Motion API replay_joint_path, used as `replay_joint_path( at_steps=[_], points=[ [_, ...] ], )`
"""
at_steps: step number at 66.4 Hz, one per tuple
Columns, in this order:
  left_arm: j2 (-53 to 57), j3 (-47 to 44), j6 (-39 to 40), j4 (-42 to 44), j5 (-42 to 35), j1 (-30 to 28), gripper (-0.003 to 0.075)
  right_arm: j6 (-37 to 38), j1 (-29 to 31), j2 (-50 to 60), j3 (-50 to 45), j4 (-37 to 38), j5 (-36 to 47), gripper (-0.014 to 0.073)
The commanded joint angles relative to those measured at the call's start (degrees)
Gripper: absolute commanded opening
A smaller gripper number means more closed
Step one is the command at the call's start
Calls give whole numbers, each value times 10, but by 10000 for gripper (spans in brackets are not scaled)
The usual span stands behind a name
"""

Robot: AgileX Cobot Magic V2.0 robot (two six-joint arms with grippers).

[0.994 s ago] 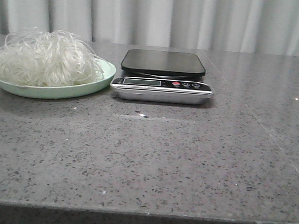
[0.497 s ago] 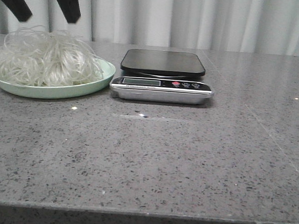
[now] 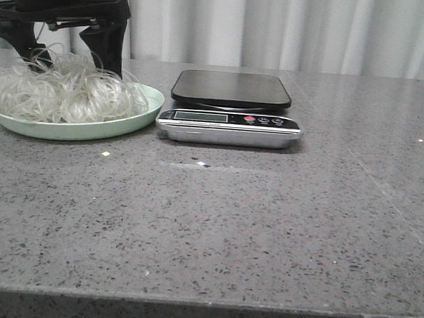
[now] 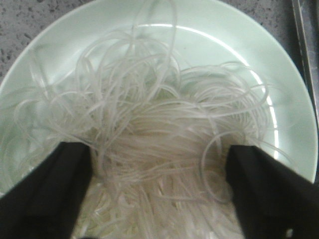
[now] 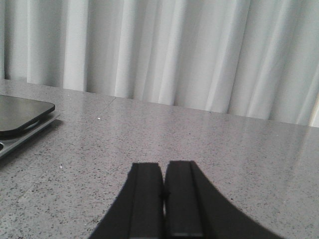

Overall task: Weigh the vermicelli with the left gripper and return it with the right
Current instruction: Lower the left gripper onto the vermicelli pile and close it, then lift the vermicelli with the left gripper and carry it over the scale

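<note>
The vermicelli (image 3: 60,94), a fluffy nest of thin translucent white strands, lies on a pale green plate (image 3: 138,117) at the far left of the table. My left gripper (image 3: 66,58) is open, its two black fingers pushed down into the nest on either side. In the left wrist view the vermicelli (image 4: 164,164) fills the gap of my left gripper (image 4: 159,189) over the plate (image 4: 279,99). The scale (image 3: 230,109), with a black platform and silver base, stands right of the plate and carries nothing. My right gripper (image 5: 163,174) is shut and empty over bare table; it does not show in the front view.
The grey speckled table (image 3: 215,225) stretches from the scale to the front edge. A white curtain (image 3: 279,25) hangs behind the table. In the right wrist view a corner of the scale (image 5: 20,117) shows off to one side.
My left gripper came down from above the plate, and its open fingers have sunk into the vermicelli nest, pressing the strands a little lower. The scale and plate have not moved.
</note>
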State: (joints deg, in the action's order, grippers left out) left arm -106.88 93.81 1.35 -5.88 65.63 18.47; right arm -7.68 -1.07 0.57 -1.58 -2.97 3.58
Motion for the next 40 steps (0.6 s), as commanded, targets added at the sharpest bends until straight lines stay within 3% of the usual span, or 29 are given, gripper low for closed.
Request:
replay_joint_path(
  at_steps=[1, 2, 3, 4, 10, 16, 28, 40],
  points=[
    [8, 6, -19, -3, 60, 4, 244, -3, 3, 10, 4, 7, 47, 166],
    [8, 13, -21, -3, 65, 4, 160, -3, 3, 10, 4, 7, 47, 166],
    [8, 13, -21, -3, 65, 4, 160, -3, 3, 10, 4, 7, 47, 166],
    [8, 21, -26, -3, 67, 4, 107, -3, 3, 10, 4, 7, 47, 166],
    [11, 46, -27, -17, 67, 4, 160, -3, 3, 10, 4, 7, 47, 166],
    [19, 85, -30, -45, 66, 4, 122, -3, 3, 10, 4, 7, 47, 166],
    [25, 181, -31, -125, 57, 5, 127, -3, 3, 10, 4, 7, 47, 166],
    [25, 238, -31, -150, -1, 37, 127, -3, 3, 10, 4, 7, 47, 166]
  ],
)
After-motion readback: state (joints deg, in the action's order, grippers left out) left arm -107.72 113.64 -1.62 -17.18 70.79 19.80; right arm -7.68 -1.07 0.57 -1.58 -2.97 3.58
